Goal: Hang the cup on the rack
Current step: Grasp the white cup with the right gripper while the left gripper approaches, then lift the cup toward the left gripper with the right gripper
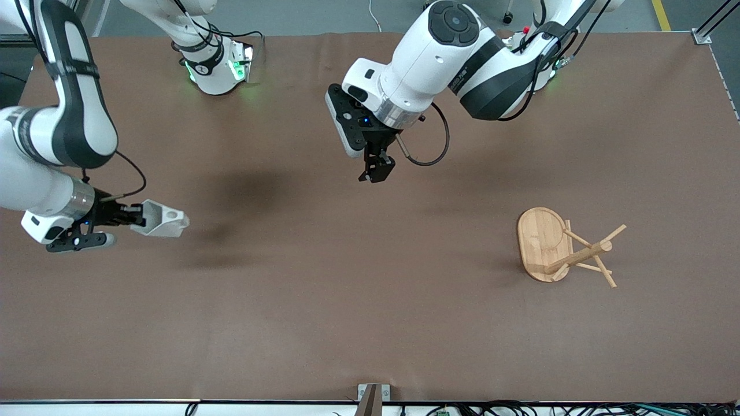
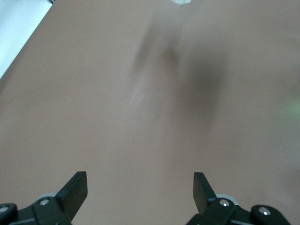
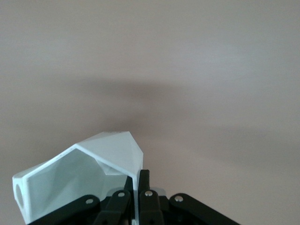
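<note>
My right gripper (image 1: 136,218) is shut on the wall of the white faceted cup (image 1: 163,219) and holds it upright above the table near the right arm's end. In the right wrist view the cup (image 3: 89,173) shows its open mouth and its handle hole, with my fingers (image 3: 144,180) pinching its rim. The bamboo rack (image 1: 563,247) stands on its oval base toward the left arm's end of the table, its pegs bare. My left gripper (image 1: 377,171) hangs open and empty over the table's middle, as the left wrist view (image 2: 140,185) shows.
The brown table top (image 1: 324,300) spreads between cup and rack. A small metal bracket (image 1: 373,396) sits at the table edge nearest the front camera. The arms' bases stand along the edge farthest from it.
</note>
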Available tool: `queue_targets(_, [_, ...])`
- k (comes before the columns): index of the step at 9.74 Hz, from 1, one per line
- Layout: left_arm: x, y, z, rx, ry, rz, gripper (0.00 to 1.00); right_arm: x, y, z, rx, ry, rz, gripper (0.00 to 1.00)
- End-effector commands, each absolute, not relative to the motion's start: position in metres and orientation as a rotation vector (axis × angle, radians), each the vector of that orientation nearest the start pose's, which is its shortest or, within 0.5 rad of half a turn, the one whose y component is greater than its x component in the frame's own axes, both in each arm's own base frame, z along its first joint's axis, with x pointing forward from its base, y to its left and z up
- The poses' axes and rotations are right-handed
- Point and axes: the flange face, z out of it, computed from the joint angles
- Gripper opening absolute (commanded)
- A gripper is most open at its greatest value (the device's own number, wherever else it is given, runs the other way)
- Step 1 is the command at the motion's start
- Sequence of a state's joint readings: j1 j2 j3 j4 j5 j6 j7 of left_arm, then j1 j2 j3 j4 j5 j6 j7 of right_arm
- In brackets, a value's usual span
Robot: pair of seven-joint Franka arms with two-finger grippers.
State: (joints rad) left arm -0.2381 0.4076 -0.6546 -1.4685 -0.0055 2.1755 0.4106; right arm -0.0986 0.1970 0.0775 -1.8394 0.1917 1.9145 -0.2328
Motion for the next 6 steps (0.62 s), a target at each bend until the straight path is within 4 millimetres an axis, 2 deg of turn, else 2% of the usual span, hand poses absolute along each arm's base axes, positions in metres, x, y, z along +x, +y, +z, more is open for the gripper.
queue_targets(1, [0.491,-0.493,0.516,-2.753,2.034,-0.535,0.99,0.593,0.059,0.435,-2.683,-0.204,0.192,0.00])
queue_targets(2, [0.491,-0.494,0.513,-2.717,2.084,-0.538,0.98,0.587,0.087,0.439,-2.573,-0.232,0.215,0.00])
queue_targets(3, [0.491,-0.496,0.513,-2.749,2.085,-0.546,0.99,0.581,0.125,0.444,-2.457,-0.263,0.221,0.00])
queue_targets(6, [0.491,-0.497,0.515,-2.826,2.085,-0.552,1.00,0.567,0.169,0.468,-2.222,-0.251,0.244,0.00])
